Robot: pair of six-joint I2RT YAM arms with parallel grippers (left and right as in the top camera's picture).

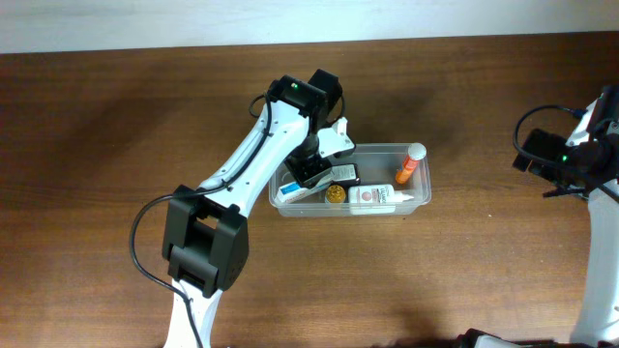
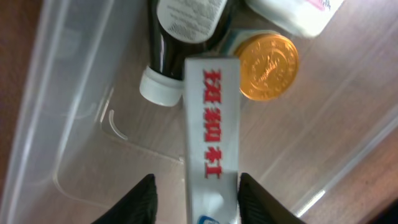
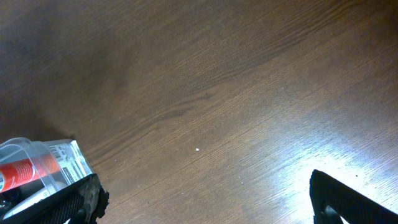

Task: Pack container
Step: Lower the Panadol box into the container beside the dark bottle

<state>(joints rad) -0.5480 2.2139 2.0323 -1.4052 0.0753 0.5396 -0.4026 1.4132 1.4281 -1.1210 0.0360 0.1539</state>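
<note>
The container, a clear shallow tub, stands mid-table. In it lie a white box with red characters, a dark bottle with a white cap, a gold round lid, a white tube and an orange tube. My left gripper reaches down into the tub's left end. Its jaws straddle the white box. The right finger is against the box, and a gap shows beside the left finger. My right gripper hangs wide open over bare wood at the far right.
The container's clear floor and wall show left of the box. One corner of the tub, with the orange tube inside, shows at the left edge of the right wrist view. Dark wood table surrounds everything.
</note>
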